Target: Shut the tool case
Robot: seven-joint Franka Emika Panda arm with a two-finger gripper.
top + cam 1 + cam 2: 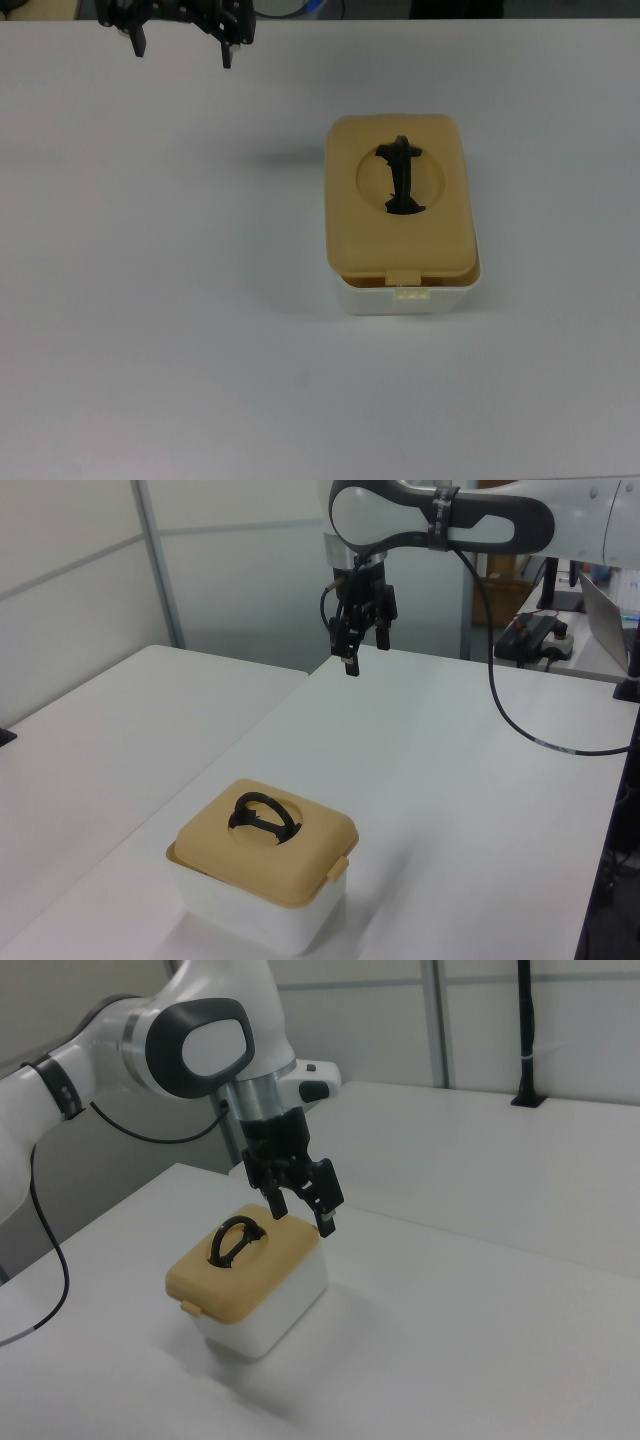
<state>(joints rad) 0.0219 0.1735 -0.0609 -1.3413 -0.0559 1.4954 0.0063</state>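
White table (150,300), tool case (402,215) well apart from gripper (180,52)

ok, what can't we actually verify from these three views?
- Latch state: in the top view the tan lid sits on the white case, but the front tab is too small to tell if it is engaged.
- Case contents: hidden by the lid in all views.
- Far side of the case: no view shows it.
- Arm above the gripper: cut off by the top view's upper edge.
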